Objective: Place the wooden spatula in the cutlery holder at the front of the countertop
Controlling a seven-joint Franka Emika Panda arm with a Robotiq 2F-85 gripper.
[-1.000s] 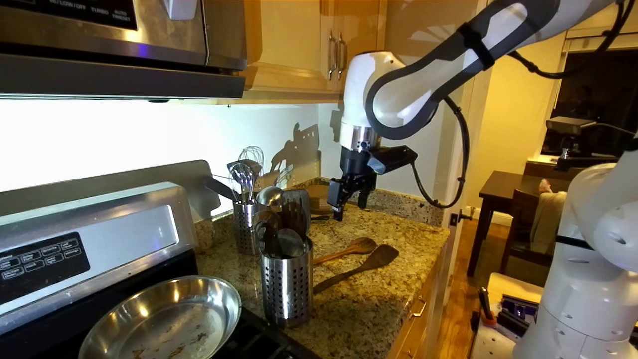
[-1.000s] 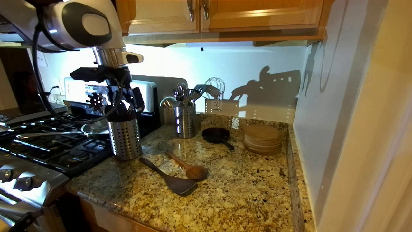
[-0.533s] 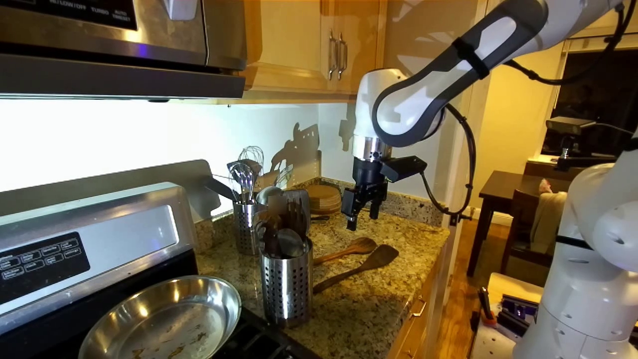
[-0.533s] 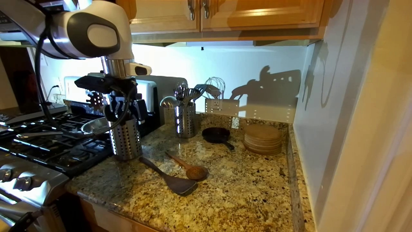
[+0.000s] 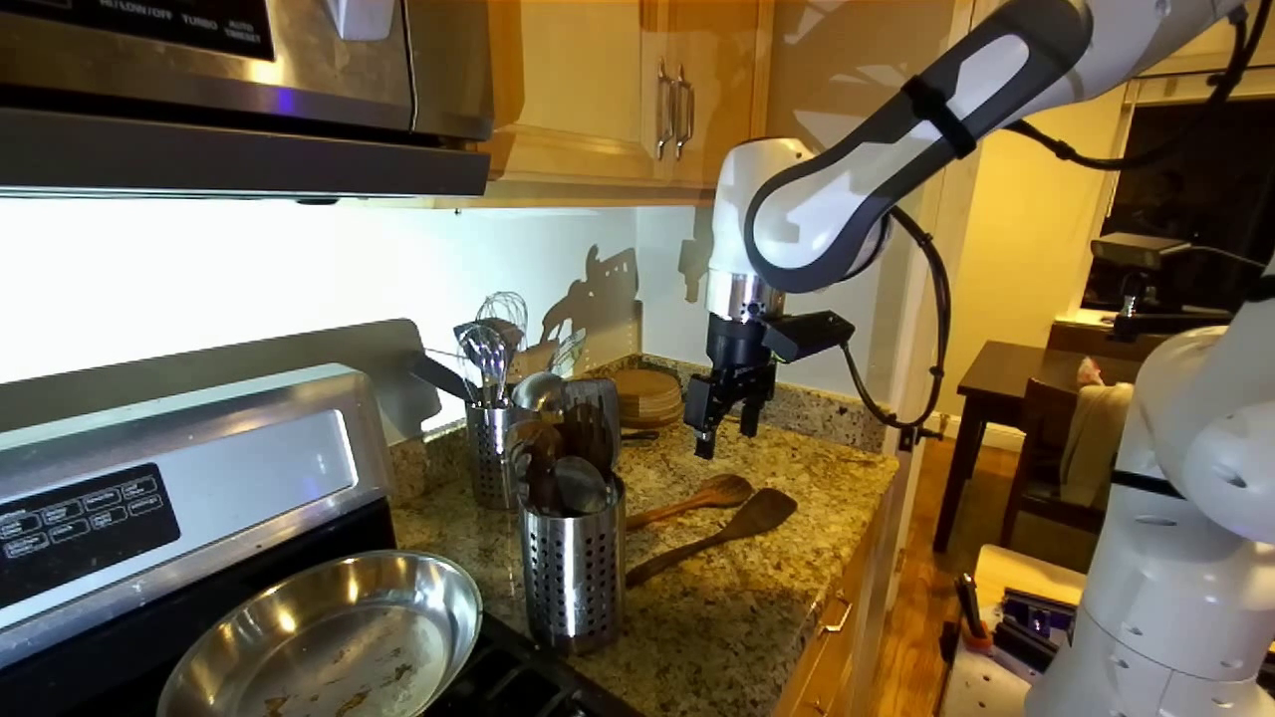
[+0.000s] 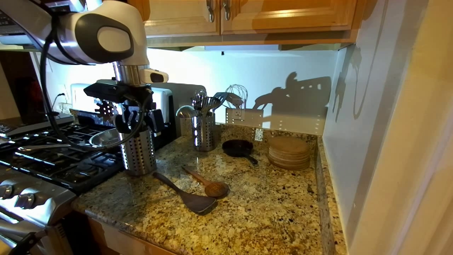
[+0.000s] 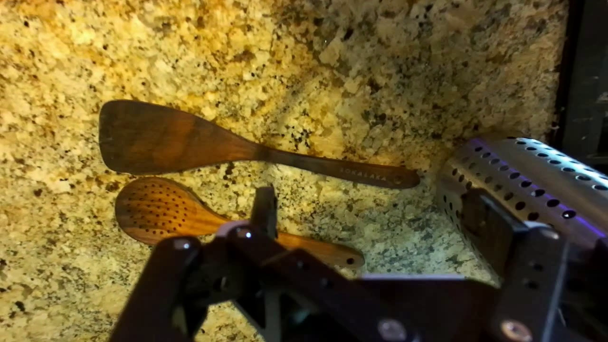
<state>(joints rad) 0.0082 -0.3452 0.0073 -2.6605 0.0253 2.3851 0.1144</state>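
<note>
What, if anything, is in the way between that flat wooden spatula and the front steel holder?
Nothing visible stands between them: the wooden spatula lies with its handle toward the cutlery holder. The utensils standing in that holder may crowd its opening, though.

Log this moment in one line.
claw: open, empty, above counter | wooden spatula: on counter, ungripped | front cutlery holder: holds utensils

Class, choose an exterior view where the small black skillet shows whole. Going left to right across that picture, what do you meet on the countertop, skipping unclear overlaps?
Front perforated steel cutlery holder → rear perforated steel cutlery holder → small black skillet → stack of round tan discs
</note>
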